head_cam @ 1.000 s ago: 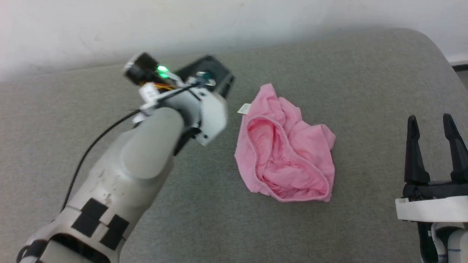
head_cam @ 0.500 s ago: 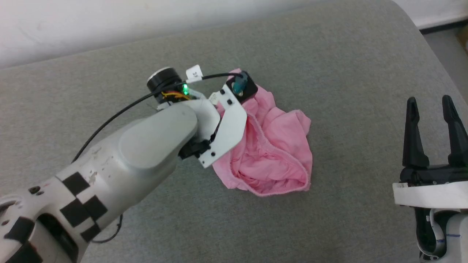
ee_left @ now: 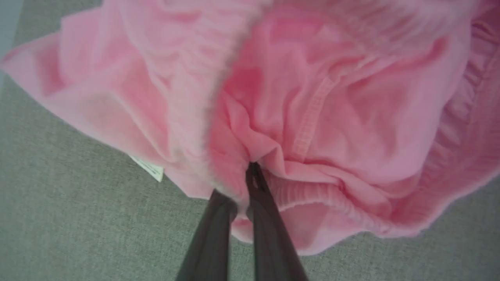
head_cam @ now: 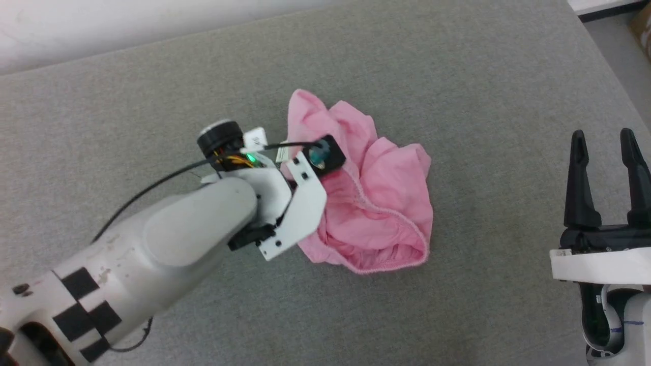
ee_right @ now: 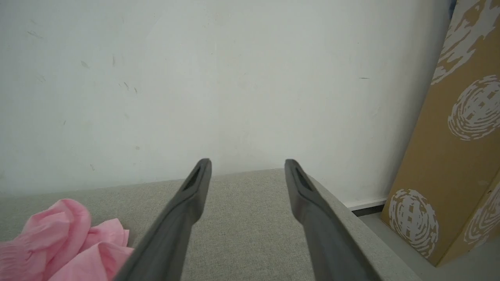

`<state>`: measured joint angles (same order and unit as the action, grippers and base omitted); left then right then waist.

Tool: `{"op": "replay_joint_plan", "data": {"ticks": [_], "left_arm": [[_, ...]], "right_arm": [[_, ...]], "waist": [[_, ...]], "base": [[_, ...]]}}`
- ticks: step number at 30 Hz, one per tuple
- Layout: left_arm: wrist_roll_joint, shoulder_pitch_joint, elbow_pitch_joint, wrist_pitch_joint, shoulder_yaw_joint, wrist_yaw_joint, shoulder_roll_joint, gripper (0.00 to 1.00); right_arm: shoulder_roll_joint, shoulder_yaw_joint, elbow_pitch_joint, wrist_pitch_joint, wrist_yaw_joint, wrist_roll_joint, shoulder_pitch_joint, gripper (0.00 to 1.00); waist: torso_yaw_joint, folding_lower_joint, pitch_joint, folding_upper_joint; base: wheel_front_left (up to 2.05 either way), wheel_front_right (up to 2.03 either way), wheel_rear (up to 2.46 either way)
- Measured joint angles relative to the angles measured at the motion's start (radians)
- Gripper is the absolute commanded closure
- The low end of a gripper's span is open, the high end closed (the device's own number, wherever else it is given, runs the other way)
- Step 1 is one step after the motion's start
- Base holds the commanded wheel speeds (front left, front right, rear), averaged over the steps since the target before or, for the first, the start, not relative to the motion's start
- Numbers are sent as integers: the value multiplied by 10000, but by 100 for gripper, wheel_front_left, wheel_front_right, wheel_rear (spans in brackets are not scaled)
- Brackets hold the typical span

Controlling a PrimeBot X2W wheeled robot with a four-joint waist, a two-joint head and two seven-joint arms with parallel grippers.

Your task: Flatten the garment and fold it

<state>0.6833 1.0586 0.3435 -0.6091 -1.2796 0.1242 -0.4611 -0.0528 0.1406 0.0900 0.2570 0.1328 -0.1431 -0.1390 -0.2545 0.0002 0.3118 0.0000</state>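
Seen from its wrist, the left gripper (ee_left: pixel 250 171) is clamped on the crumpled pink cloth garment (ee_left: pixel 351 117); the right gripper (head_cam: pixel 602 136) stands with fingers apart.

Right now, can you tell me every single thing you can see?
pink soft cloth garment: one, pink, crumpled in the middle of the cushion
small white sewn-in label: one, white, at the garment's edge
grey woven fabric cushion: one, grey, under everything
white painted wall: one, white, behind the cushion
brown cardboard box with white swirl prints: one, brown and white, standing by the wall past the cushion's corner
left arm: one, pale grey with black squares, reaching from the lower left
left gripper: one, dark, shut on the garment's cloth
right gripper: one, dark, open, at the lower right, away from the garment
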Motion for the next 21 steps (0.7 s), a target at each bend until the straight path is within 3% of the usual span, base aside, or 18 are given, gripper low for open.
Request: {"op": "replay_joint_plan", "data": {"ticks": [8, 14, 19, 20, 21], "left_arm": [[621, 319, 1114, 2412, 424, -2, -1060, 100], [577, -195, 2531, 2798, 523, -244, -2115, 100], [796, -928, 3707, 3195, 600, -650, -2190, 100], [897, -1041, 3875, 3262, 627, -650, -2104, 92], [957, -1143, 4023, 3409, 654, -675, -1998, 0]], "right_arm": [[-2, 75, 71, 0, 0, 261, 211, 0], [0, -38, 98, 0, 0, 284, 244, 0], [2, -151, 96, 0, 0, 320, 248, 0], [2, -153, 92, 0, 0, 353, 261, 0], [2, -153, 86, 0, 0, 382, 280, 0]], "waist": [[726, -3, -498, 0], [1296, -2, -780, 0], [1554, -2, -858, 0], [1588, -2, -870, 0], [1620, -2, -890, 0]], "base": [[0, 0, 0], [0, 0, 0], [0, 0, 0], [0, 0, 0], [0, 0, 0]]}}
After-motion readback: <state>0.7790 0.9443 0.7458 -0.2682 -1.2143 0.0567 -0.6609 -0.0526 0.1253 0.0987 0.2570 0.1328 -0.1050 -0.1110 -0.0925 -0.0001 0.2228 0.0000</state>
